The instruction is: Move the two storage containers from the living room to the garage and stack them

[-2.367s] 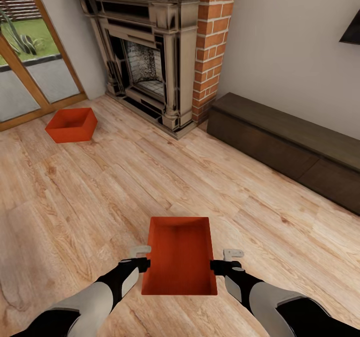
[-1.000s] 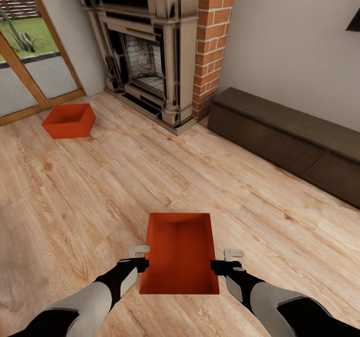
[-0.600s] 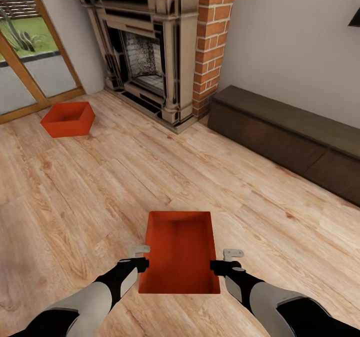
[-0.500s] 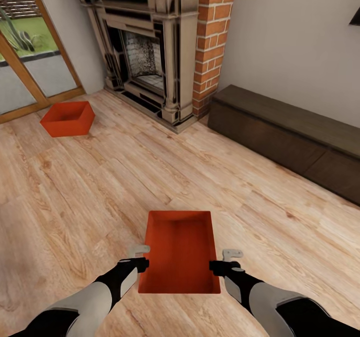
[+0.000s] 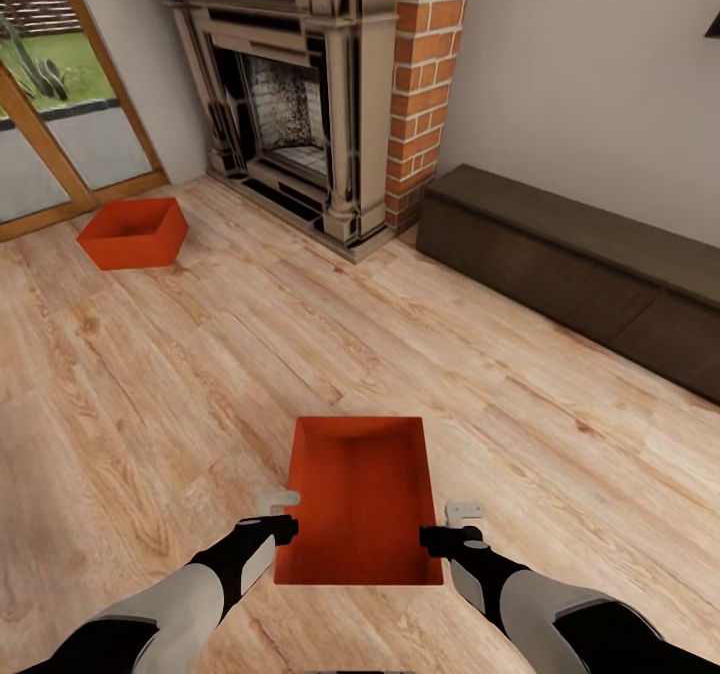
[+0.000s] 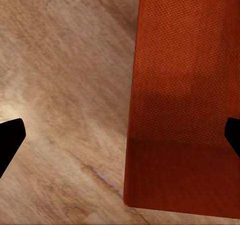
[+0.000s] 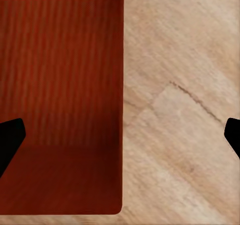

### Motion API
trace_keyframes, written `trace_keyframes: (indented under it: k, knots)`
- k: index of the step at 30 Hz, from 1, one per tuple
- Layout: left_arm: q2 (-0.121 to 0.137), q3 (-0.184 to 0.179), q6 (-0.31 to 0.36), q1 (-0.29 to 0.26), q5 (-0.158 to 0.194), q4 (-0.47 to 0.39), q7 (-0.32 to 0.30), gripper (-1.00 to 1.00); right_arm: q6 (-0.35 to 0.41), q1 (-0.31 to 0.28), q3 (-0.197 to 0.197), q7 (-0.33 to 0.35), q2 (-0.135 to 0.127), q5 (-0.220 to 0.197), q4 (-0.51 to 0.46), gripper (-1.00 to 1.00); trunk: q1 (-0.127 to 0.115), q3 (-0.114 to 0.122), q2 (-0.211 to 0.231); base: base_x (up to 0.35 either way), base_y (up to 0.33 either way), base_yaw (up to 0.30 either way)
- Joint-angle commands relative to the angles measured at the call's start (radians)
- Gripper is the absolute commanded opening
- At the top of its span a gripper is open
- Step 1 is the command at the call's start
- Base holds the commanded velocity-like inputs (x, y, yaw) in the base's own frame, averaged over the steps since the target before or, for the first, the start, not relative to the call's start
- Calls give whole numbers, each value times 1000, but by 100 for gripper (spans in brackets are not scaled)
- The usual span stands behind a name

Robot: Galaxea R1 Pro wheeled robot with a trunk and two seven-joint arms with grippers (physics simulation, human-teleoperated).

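Observation:
One red-orange storage container (image 5: 358, 499) sits on the light wood living-room floor between my two arms, open side up and empty. My left gripper (image 5: 284, 526) is open at its left wall, whose edge runs between the two dark fingertips (image 6: 11, 140) in the left wrist view. My right gripper (image 5: 434, 536) is open at its right wall; the right wrist view has that wall's edge between the fingertips (image 7: 10, 137). The second container (image 5: 133, 232) stands far off at the left, near the glass door.
A brick fireplace (image 5: 300, 94) stands at the back. A long low dark cabinet (image 5: 580, 259) runs along the right wall. A wood-framed glass door (image 5: 50, 124) closes the left side. Bare plank floor (image 5: 300, 334) lies between the containers.
The whole view has shifted, so the camera moved. The near container now looks slightly larger between the grippers. Both grippers stay open at its side walls.

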Motion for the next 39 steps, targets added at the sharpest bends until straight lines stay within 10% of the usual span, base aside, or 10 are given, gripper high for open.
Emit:
trace_keyframes:
  k: [1,39]
  knots:
    - [0,-4,5,0,10,-2,4,100,-6,-1,9,-2,0,-10,3,100,4,-4,-8,0,0,0]
    - [1,-3,5,0,10,2,4,100,-5,-1,9,-2,0,-10,2,100,149,-123,-274,0,0,0]
